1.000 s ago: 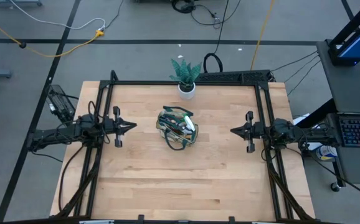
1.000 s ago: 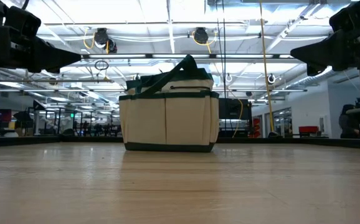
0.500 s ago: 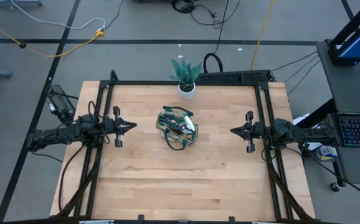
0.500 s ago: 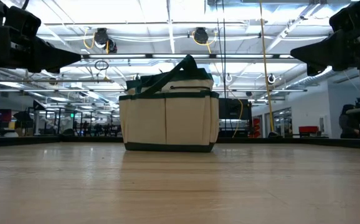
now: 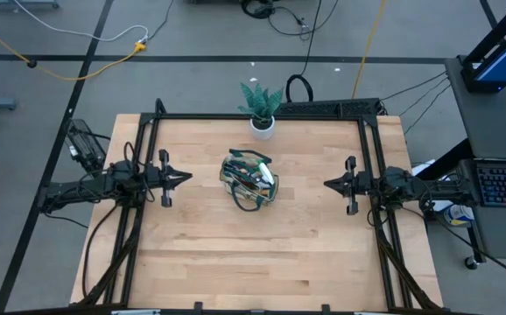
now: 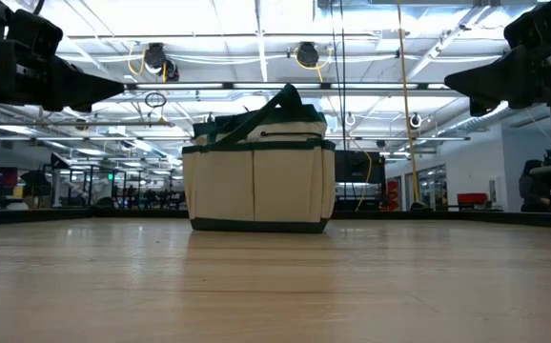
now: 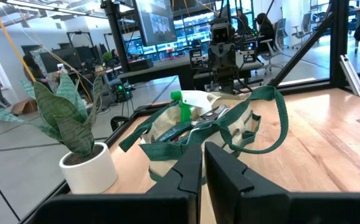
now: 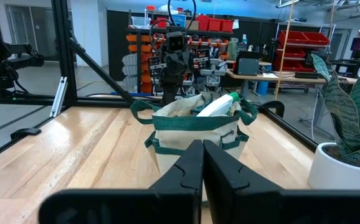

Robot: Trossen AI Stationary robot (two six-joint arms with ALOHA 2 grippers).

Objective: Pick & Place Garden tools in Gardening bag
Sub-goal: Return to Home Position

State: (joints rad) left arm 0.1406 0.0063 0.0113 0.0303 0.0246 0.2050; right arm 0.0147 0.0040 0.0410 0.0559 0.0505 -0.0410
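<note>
grey floor (image 5: 200, 35) crossed by cables (image 5: 369, 44) (yellow, black); red shelving (image 8: 304, 38) beyond, bright ceiling lights (image 6: 199, 19).

Gardening bag (image 6: 256, 186): small, boxy, beige fabric with dark green trim. Stands upright near the middle of the table (image 5: 235, 271), flat on its base, mouth open. Dark green looped handles (image 6: 281, 101) rise and flop loosely over the rim. Holds the garden tools (image 5: 251, 179) inside, packed close and hard to tell apart. Spray bottle (image 8: 216, 104), pale with a green head, leans tilted and pokes above the rim.
</note>
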